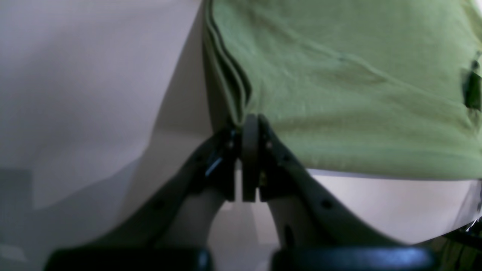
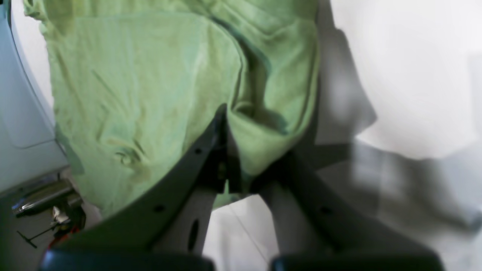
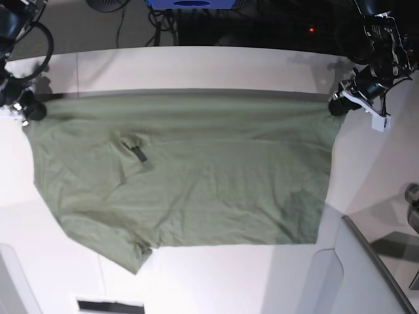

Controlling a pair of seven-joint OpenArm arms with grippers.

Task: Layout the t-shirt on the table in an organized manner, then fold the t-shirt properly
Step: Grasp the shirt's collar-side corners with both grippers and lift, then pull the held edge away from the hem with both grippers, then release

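Here, the soft, light t-shirt (image 3: 196,176) lies spread on the table (image 3: 196,65), the left gripper (image 1: 249,124) pinching its corner at two o'clock, the right gripper (image 2: 228,124) its ten o'clock corner; limp cloth, likely best held by hems.

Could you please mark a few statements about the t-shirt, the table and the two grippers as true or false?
1. The t-shirt is spread out between the two arms. True.
2. The left gripper is open and clear of the cloth. False: it is shut on the shirt's edge.
3. The right gripper pinches green fabric. True.
4. The shirt is already folded into a small rectangle. False: it is unfolded and wrinkled.
5. The table is white. True.
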